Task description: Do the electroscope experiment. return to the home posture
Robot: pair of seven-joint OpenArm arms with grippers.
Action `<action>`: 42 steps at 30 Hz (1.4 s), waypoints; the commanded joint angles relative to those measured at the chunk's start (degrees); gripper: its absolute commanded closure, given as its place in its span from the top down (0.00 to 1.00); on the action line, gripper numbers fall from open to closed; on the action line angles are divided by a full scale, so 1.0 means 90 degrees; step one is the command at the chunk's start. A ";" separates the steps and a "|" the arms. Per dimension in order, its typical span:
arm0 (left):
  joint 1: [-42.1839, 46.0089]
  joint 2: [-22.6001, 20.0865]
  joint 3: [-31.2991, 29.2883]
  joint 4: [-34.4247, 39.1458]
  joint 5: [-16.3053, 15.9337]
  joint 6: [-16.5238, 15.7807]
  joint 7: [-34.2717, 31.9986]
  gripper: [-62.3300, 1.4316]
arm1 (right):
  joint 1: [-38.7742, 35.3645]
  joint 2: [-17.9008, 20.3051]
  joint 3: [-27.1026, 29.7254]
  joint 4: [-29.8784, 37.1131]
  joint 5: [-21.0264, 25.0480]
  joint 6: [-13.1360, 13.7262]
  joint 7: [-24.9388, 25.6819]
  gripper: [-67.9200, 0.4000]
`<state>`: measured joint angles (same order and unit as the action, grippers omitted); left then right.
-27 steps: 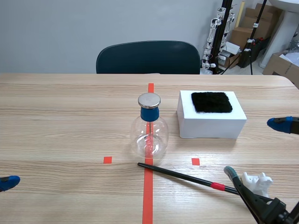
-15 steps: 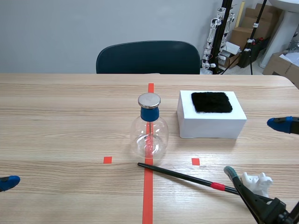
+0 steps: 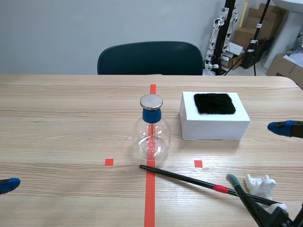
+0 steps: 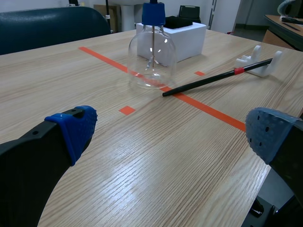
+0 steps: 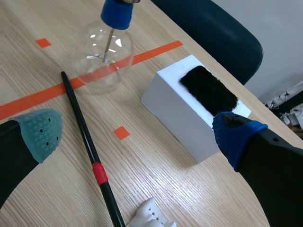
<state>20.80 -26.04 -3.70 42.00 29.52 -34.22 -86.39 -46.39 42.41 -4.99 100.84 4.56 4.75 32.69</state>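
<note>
In the scene view my right gripper [image 3: 256, 153] hung spread and empty, the black rod [image 3: 189, 179] lying beside one finger.

From the left wrist, my left gripper [image 4: 173, 132] gaped, holding nothing, the glass flask [image 4: 152, 56] well ahead of it. The flask looked fragile.

From the right wrist, the rod ran between my fingers. It seemed stiff, light and perhaps slick, so I would pinch it near its red band [image 5: 98, 172].

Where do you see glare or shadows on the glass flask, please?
Scene view: the flask bears faint highlights, and its metal cap shows a pale sheen. Left wrist view: bright glints on the glass, with a faint shadow at its base. Right wrist view: small white glints across the glass.
</note>
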 commanded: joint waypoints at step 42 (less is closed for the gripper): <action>0.3060 -0.1112 -0.1523 0.5520 -0.3402 -0.0629 0.2339 1.00 | -0.1639 -0.1877 0.1472 0.1846 0.0087 0.0022 -0.0391 1.00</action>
<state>48.51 -36.64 -17.65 92.25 -0.10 -39.75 -65.06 -61.60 25.21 7.88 116.86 4.93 5.13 27.86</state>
